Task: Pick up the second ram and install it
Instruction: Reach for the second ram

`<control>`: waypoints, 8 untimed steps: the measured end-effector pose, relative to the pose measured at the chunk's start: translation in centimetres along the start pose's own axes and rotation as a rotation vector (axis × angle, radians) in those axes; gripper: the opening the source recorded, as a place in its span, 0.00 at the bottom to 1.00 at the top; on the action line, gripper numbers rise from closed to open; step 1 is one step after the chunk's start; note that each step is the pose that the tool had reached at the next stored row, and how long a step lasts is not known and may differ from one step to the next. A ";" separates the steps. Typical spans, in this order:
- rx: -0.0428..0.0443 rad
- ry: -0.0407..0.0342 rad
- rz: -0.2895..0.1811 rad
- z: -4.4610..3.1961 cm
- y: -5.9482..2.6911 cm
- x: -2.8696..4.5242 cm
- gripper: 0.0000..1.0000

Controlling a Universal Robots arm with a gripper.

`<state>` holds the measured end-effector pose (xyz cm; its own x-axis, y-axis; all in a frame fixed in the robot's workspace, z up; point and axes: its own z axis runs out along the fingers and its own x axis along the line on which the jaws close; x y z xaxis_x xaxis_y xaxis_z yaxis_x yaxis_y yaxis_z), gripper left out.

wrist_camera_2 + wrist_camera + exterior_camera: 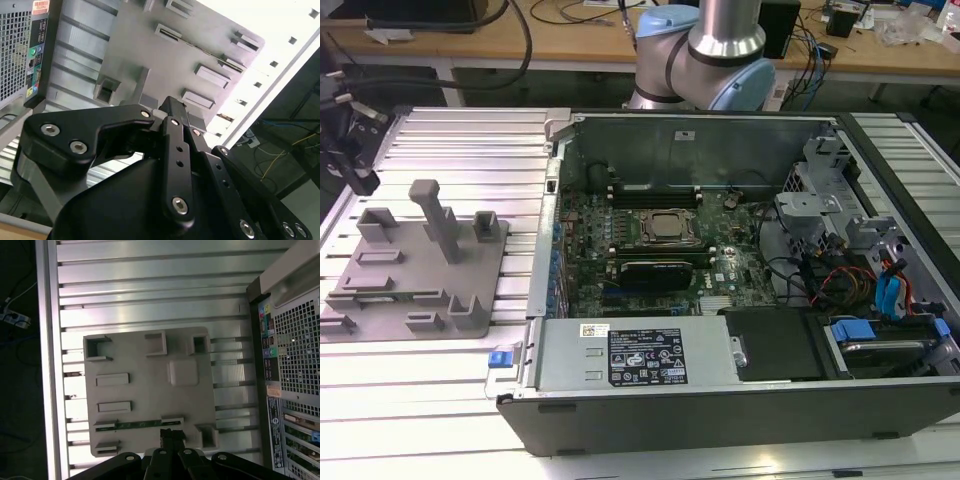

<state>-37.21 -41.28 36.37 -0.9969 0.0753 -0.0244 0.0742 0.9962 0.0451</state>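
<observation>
Standing by the tabletop (150, 290), I count one second ram (135, 424), one grey holder plate (145, 390), one open computer case (720, 400) and one arm (720, 40).

The second ram is not yet picked up. It sits in a narrow slot of the holder plate, directly under the fingers (167, 437) in the first wrist view. Its end on the computer side appears next to the fingertips there, and the rest of the stick reaches away from them. Its long axis runs across the plate. One end points at the ported back panel of the case (295, 340), the other at the open edge of the tabletop. Only its thin green upper edge shows, so it seems to stand on its long side.

The two fingers are pressed together with nothing between them. In the second wrist view (172, 112) they make one dark bar in front of the plate (135, 45).

Inside the case I count one square silver processor (670, 228) and one wider black card (655, 272) just beside it.

Some things are hard to judge. The chips and the label of the ram are hidden, because it is seen from its edge. The fingers are well above it and do not touch it. The long memory slots beyond the processor are too dark to see what they hold. In the exterior view the plate (420, 270) lies at the exterior view's left, cut off at the edge of the picture, and the arm is cut off above.
</observation>
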 end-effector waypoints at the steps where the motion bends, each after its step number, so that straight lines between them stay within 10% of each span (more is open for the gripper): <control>1: 0.0000 0.0000 0.000 0.08 -0.03 0.12 0.08; 8: -0.0001 0.0000 0.000 0.78 -0.30 1.33 0.08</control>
<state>-38.54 -41.45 35.55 -0.9969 0.0753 -0.0244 0.0741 0.9962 0.0452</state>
